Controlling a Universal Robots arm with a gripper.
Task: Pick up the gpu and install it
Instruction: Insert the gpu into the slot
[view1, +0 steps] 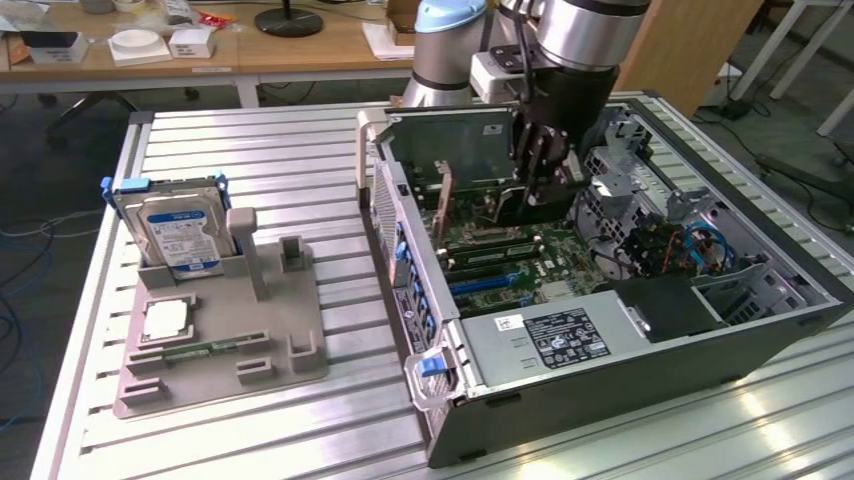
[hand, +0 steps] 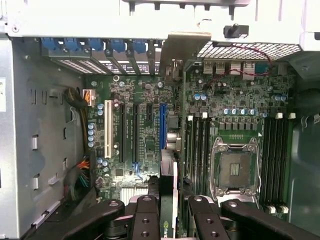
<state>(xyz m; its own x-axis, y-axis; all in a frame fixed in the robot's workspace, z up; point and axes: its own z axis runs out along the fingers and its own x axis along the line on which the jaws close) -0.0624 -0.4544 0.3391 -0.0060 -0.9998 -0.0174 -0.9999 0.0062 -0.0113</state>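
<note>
The claw (hand: 171, 200) was clamped on the gpu (hand: 168, 172), holding it edge-down, probably so its connector lined up with the motherboard (hand: 150, 130) slots, inside the computer case (view1: 641, 400), at three o'clock from the grey tray (view1: 267, 330) on the worktop (view1: 267, 150)

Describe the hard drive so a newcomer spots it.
On the metal table, a grey tray lies to the exterior view's left of the computer case. The hard drive stands upright at its far end, the only boxy silver part, labelled blue-white.
</note>
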